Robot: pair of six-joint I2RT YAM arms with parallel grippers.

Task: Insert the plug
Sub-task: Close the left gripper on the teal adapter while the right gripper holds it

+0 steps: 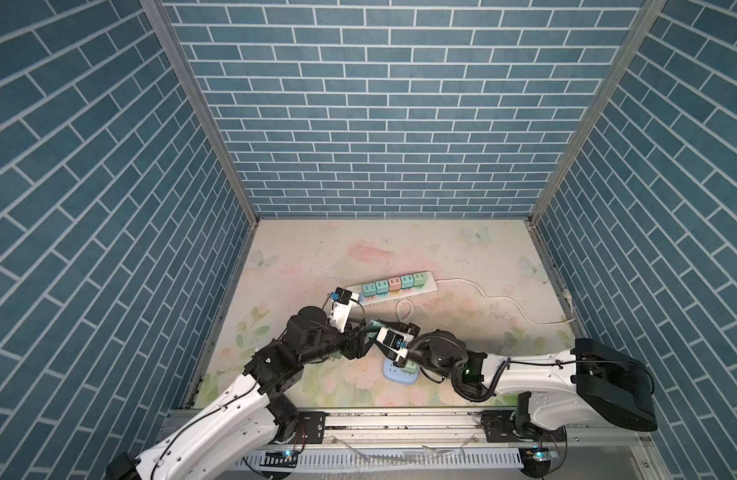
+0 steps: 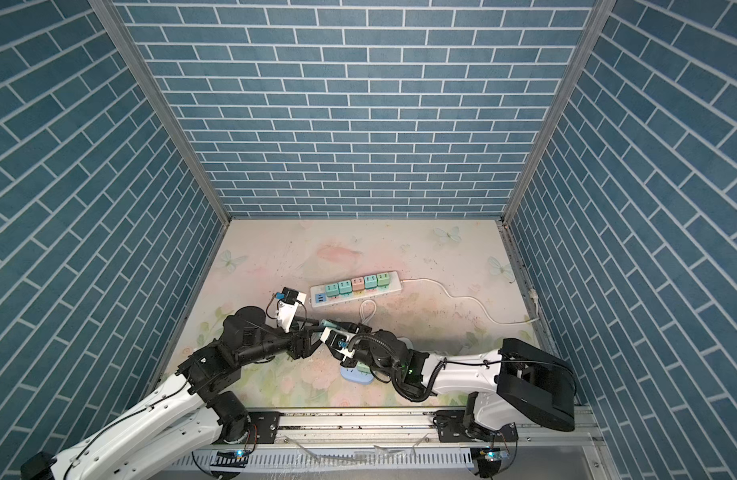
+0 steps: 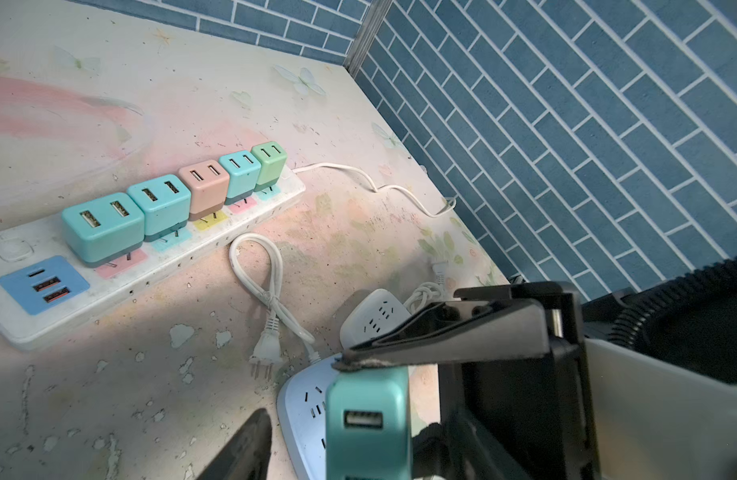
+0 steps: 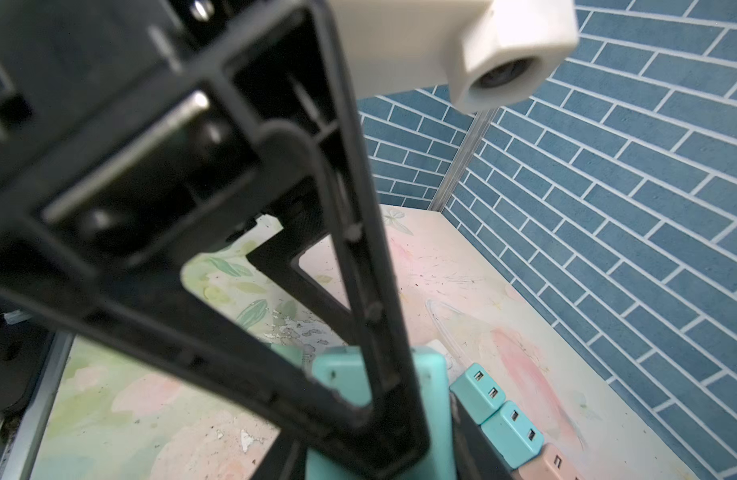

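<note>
Right pincer (image 4: pixel 435 432) around teal plug (image 4: pixel 340 380)

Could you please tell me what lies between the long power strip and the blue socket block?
A looped white cord lies there on the table, clearest in the left wrist view.

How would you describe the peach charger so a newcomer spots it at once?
On the floral table lies a long white power strip. Five chargers stand plugged in along it. The peach charger is the middle one, alone in that colour among teal and green neighbours.
</note>
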